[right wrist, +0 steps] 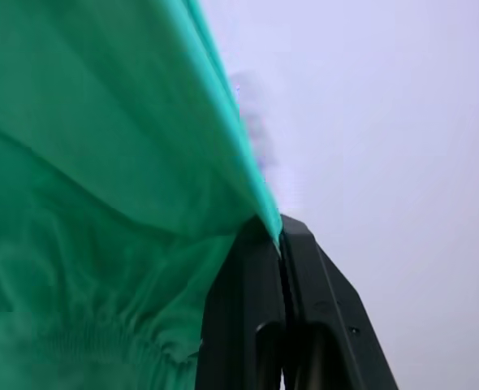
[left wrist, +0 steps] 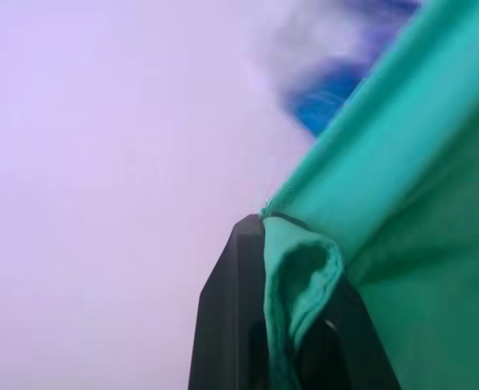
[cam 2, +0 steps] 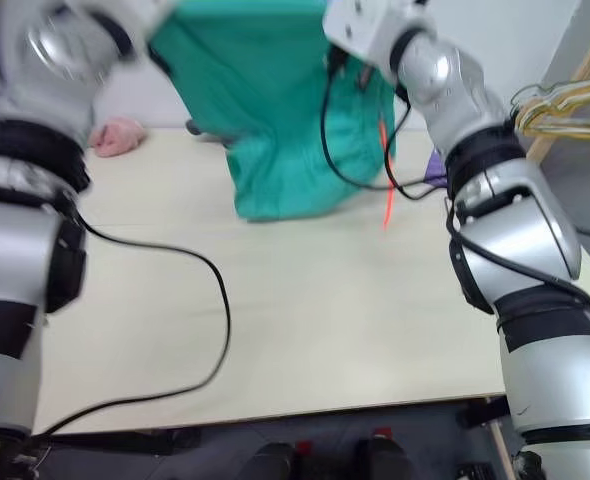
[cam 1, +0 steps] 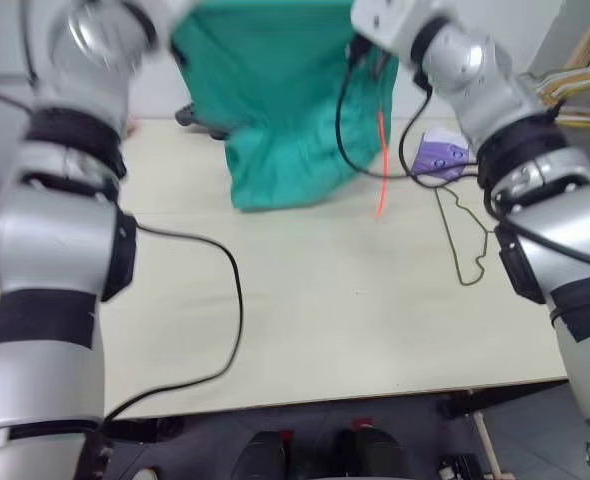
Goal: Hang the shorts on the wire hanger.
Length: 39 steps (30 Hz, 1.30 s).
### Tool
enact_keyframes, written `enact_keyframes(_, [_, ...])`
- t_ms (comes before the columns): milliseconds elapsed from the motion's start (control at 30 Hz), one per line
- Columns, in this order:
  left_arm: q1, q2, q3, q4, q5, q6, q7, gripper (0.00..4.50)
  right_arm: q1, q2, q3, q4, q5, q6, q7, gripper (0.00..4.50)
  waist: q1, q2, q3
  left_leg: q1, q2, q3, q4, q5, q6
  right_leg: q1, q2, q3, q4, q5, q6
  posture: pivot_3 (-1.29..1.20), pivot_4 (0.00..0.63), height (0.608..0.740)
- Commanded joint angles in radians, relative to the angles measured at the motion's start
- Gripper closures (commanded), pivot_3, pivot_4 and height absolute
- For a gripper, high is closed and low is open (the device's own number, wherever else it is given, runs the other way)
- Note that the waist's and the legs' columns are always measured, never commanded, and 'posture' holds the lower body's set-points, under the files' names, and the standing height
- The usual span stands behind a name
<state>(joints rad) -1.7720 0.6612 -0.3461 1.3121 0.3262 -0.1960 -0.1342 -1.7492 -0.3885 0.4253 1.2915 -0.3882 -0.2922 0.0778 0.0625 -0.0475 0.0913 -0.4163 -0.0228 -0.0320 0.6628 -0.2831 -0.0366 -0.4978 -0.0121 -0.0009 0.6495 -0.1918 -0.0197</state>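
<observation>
Pale beige laminate covers the table (cam 1: 325, 300), and a black cable (cam 1: 230, 300) loops over its near left part. Further back on the right side lies the thin olive-grey wire hanger (cam 1: 467, 240), flat on the surface, its triangular frame partly behind the right arm. Just beyond it, also on the right, sits a small purple-and-white packet (cam 1: 442, 155).

Above the far middle of the table hang the teal-green soft fabric shorts (cam 1: 285, 110), held up by both arms, with the lower hem reaching down to the tabletop. A thin orange tag (cam 1: 382, 165) dangles along the right edge of the fabric.

The left gripper (left wrist: 292, 260) is clamped tight on a bunched fold of the shorts' edge, the cloth squeezed between its black fingers (left wrist: 231, 325). The right gripper (right wrist: 278, 236) is likewise pinched fully closed on the opposite edge, with the gathered waistband visible beside it.

At the far left of the table lies a small fluffy pink cloth (cam 2: 115, 135). Off the far right corner stands a bunch of pale-coloured hangers on a wooden rack (cam 1: 580, 75).
</observation>
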Motion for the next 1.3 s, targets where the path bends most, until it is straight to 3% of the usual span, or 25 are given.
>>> enact_keyframes(33, [-0.103, 0.133, 0.011, 0.060, 0.096, -0.001, 0.151, 4.49, -0.050, -0.059, -0.041, 0.059, -0.035, -0.034, -0.098, 4.50, -0.017, 0.001, 0.000, 0.000, -0.001, 0.002, -0.002, 0.000, 0.000, -0.001, -0.002, -0.001, -0.002, 0.000, 0.000, 0.19, 0.014, 0.740])
enact_keyframes(200, [-0.045, 0.133, 0.059, 0.059, 0.083, -0.032, -0.041, 4.49, 0.062, -0.014, -0.070, 0.043, -0.003, -0.142, 0.040, 4.50, -0.030, 0.003, 0.002, 0.005, -0.003, 0.007, -0.004, -0.003, 0.006, 0.008, -0.005, -0.010, -0.005, -0.005, 0.009, 0.21, 0.047, 0.740])
enact_keyframes(267, [0.020, 0.130, 0.088, 0.054, 0.057, -0.042, -0.127, 4.49, 0.114, 0.000, -0.090, 0.029, 0.021, -0.175, 0.114, 4.50, -0.032, 0.007, 0.007, 0.018, -0.003, 0.008, -0.001, -0.004, 0.013, 0.023, -0.004, -0.012, -0.004, -0.005, 0.009, 0.22, 0.061, 0.740])
enact_keyframes(433, [0.342, 0.149, 0.170, -0.022, -0.075, -0.033, -0.587, 4.49, 0.423, 0.026, -0.102, -0.161, 0.127, -0.273, 0.494, 4.50, -0.037, 0.009, 0.010, 0.055, 0.000, 0.008, -0.001, -0.004, 0.023, 0.059, 0.002, -0.011, -0.002, -0.006, 0.010, 0.23, 0.082, 0.740])
enact_keyframes(533, [0.617, 0.189, 0.208, -0.297, -0.197, 0.092, -0.884, 4.49, 0.688, -0.022, -0.092, -0.457, 0.200, -0.173, 0.696, 4.50, -0.036, 0.009, 0.010, 0.059, 0.001, 0.006, 0.001, -0.004, 0.023, 0.063, 0.005, -0.010, 0.001, -0.005, 0.009, 0.23, 0.086, 0.740])
enact_keyframes(633, [0.885, 0.258, 0.230, -0.689, -0.290, 0.289, -1.054, 4.49, 0.849, -0.068, -0.098, -0.685, 0.210, -0.058, 0.774, 4.50, -0.036, 0.009, 0.010, 0.041, 0.001, 0.002, 0.006, -0.003, 0.020, 0.045, -0.002, -0.008, 0.013, -0.005, 0.009, 0.23, 0.088, 0.740])
enact_keyframes(700, [1.140, 0.375, 0.238, -1.030, -0.410, 0.460, -1.235, 4.49, 0.975, -0.102, -0.094, -0.859, 0.217, 0.019, 0.821, 4.50, -0.040, 0.009, 0.010, 0.020, 0.001, 0.001, 0.017, -0.004, 0.017, 0.025, -0.003, -0.008, 0.017, -0.005, 0.008, 0.23, 0.086, 0.740])
enact_keyframes(767, [1.314, 0.475, 0.256, -1.235, -0.493, 0.538, -1.351, 4.49, 1.056, -0.125, -0.096, -0.990, 0.232, 0.094, 0.848, 4.50, -0.046, 0.009, 0.010, 0.017, 0.001, 0.004, 0.018, -0.005, 0.017, 0.020, -0.004, -0.006, 0.018, -0.005, 0.009, 0.22, 0.084, 0.740])
enact_keyframes(867, [1.432, 0.563, 0.281, -1.362, -0.558, 0.614, -1.398, 4.49, 1.136, -0.141, -0.099, -1.140, 0.253, 0.195, 0.869, 4.50, -0.030, 0.011, 0.012, 0.024, 0.000, 0.003, 0.017, -0.008, 0.023, 0.026, -0.003, -0.007, 0.014, -0.005, 0.008, 0.22, 0.077, 0.740])
enact_keyframes(967, [1.490, 0.613, 0.283, -1.422, -0.588, 0.641, -1.423, 4.49, 1.209, -0.161, -0.093, -1.265, 0.279, 0.273, 0.905, 4.50, -0.008, 0.019, 0.019, 0.054, 0.002, 0.002, 0.015, -0.010, 0.025, 0.060, 0.006, -0.011, 0.007, -0.015, 0.007, 0.21, 0.073, 0.740])
enact_keyframes(1067, [1.529, 0.630, 0.268, -1.461, -0.589, 0.638, -1.422, 4.49, 1.303, -0.212, -0.078, -1.401, 0.307, 0.351, 0.964, 4.50, 0.012, 0.021, 0.020, 0.071, 0.000, -0.001, 0.014, -0.013, 0.028, 0.078, 0.006, -0.011, 0.006, -0.025, 0.005, 0.20, 0.073, 0.740])
enact_keyframes(1300, [1.625, 0.635, 0.275, -1.577, -0.638, 0.677, -1.408, 4.49, 1.466, -0.331, -0.086, -1.623, 0.375, 0.532, 1.038, 4.50, 0.013, 0.020, 0.020, 0.068, -0.001, -0.006, 0.015, -0.014, 0.029, 0.078, 0.006, -0.009, 0.007, -0.023, 0.012, 0.19, 0.077, 0.740])
